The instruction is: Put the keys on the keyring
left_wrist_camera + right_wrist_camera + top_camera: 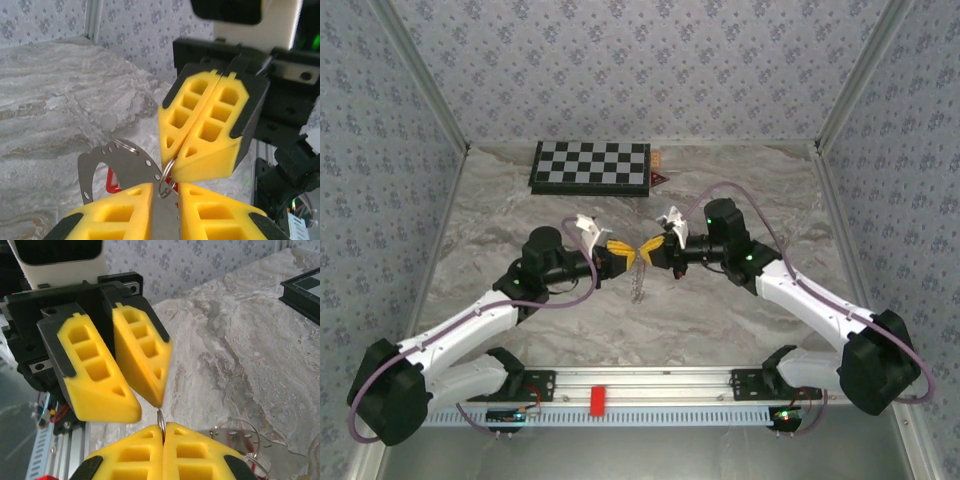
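steel ring at rt fingers' edge

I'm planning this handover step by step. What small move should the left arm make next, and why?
Probably shift the left gripper toward the small ring and close on it. The right gripper has its jaws shut on the small ring, the left jaws stand parted beside that ring, and the key sits ungripped behind the grey plate.
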Controlling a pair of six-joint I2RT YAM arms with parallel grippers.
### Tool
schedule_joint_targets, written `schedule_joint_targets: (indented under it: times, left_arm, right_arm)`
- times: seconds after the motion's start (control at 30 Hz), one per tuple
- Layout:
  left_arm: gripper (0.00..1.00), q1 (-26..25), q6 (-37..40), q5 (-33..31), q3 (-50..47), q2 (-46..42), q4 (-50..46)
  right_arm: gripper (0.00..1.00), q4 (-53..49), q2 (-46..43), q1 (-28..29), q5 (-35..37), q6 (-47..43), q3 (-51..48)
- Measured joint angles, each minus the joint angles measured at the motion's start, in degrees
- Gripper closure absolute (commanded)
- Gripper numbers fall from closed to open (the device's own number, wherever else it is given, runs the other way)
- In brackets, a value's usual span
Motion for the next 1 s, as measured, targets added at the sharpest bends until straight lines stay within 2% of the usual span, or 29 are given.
schedule_joint_targets:
  times: [0.17, 0.37, 1.0]
  left_arm:
    - [0.79, 0.0, 2.5, 0.8, 0.0, 0.0, -3.6]
    - [0.8, 0.0, 4.2, 2.1, 0.0, 0.5, -5.2]
    - [0.82, 0.0, 4.8, 6.1, 1.3, 3.8, -5.7]
  right_arm:
    - [1.0, -9.1, 1.6, 1.4, 1.6, -6.5, 4.0]
    - [1.0, -14.3, 2.3, 2.1, 2.0, -10.0, 4.3]
    - [1.0, -14.3, 1.9, 2.1, 2.0, -10.8, 3.9]
